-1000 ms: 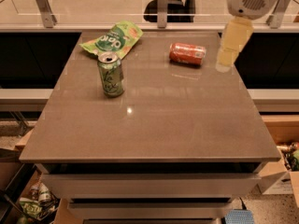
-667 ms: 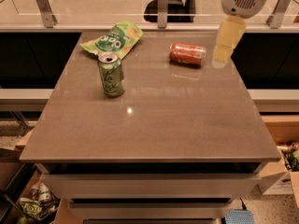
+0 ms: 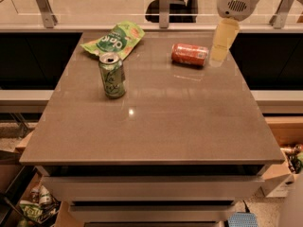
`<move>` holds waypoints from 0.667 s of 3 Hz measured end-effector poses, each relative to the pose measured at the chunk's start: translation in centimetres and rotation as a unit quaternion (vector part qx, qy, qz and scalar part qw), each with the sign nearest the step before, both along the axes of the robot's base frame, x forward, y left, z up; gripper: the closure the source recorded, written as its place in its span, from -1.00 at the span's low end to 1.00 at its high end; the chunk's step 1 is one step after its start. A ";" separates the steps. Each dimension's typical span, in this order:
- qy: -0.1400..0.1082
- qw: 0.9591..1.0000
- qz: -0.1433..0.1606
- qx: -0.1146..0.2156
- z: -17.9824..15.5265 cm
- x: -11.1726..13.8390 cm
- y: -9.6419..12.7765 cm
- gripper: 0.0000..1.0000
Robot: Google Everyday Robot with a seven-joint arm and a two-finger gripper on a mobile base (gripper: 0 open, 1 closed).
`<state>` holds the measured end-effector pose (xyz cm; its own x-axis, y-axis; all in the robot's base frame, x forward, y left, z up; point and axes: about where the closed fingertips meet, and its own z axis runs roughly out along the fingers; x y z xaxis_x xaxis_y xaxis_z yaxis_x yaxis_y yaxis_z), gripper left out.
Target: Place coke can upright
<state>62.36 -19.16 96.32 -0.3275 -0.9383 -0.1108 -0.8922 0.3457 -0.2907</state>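
We reckon nothing's done yet: red-orange aluminium coke can (image 3: 189, 54) lies sideways on grey-brown bench (image 3: 156, 126), far right, w/ our pale end effector (image 3: 218, 58) just beside it, grip state can't tell, so grasp + uprighting remain.

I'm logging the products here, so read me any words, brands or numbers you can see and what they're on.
Green snack bag: large white lettering, too blurred to read.
Green can: pale script, unreadable.
Coke can: pale label patch, nothing legible.
Gripper, just right of the Coke can: no text.
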 end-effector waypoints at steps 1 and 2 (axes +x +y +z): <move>0.007 1.000 0.005 0.003 -1.0 2.2 0.2 -1.00; 0.011 1.000 0.013 0.009 -1.8 4.2 0.9 -1.00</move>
